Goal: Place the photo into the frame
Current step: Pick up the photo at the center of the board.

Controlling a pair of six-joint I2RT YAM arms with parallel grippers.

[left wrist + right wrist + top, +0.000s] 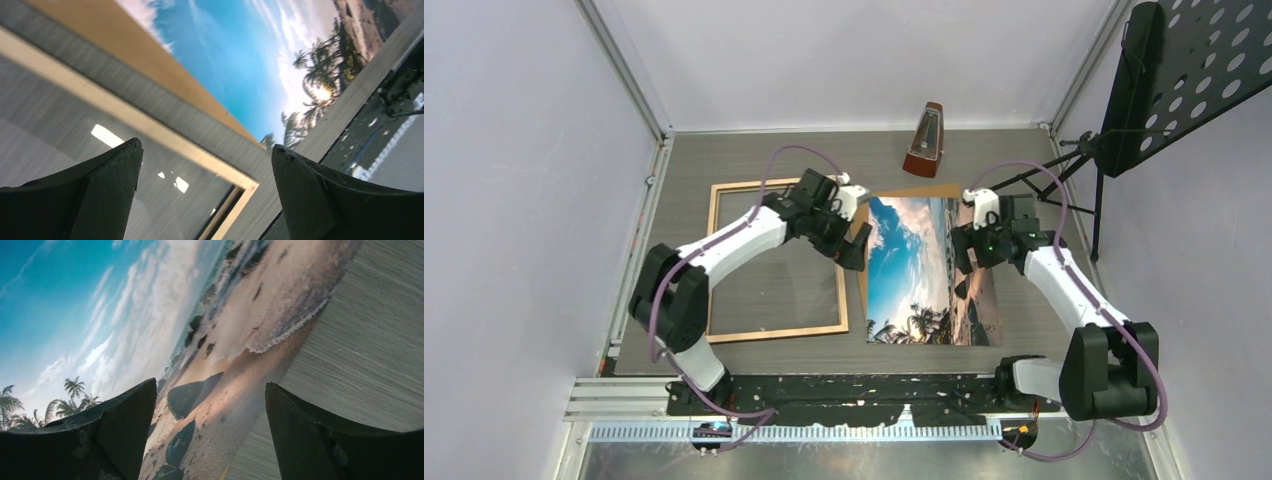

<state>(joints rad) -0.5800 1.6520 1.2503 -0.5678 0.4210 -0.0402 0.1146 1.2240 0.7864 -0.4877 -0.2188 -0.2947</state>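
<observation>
photo [932,268] lies picture side up on the tabletop [754,155], right of centre, with its sky towards the left and its sand towards the right. it rests on a brown board [921,190], which shows as a band past the photo's far edge and as a thin strip down its left side. the frame [776,330] lies flat just to the left, pale wood face up, and the grey tabletop shows through its pane. photo and frame are side by side with a narrow strip of tabletop between them, so the photo is not in the frame.

the left gripper [854,250] hangs over that strip, by the frame's right rail and the photo's left edge. in the left wrist view its fingers [100,190] are spread wide with nothing between them; under them run the frame's rail and near right corner [150,130], then the board [125,45], then the photo [240,55].

the right gripper [964,258] hangs over the photo's right edge, towards the far end. its fingers [115,435] are also wide apart and hold nothing; one sits above the sand of the photo [150,315], the other above bare tabletop [370,340]. neither gripper touches anything.

a metronome [924,140] stands at the far edge, well apart, and a black music stand [1184,70] is at the far right.
</observation>
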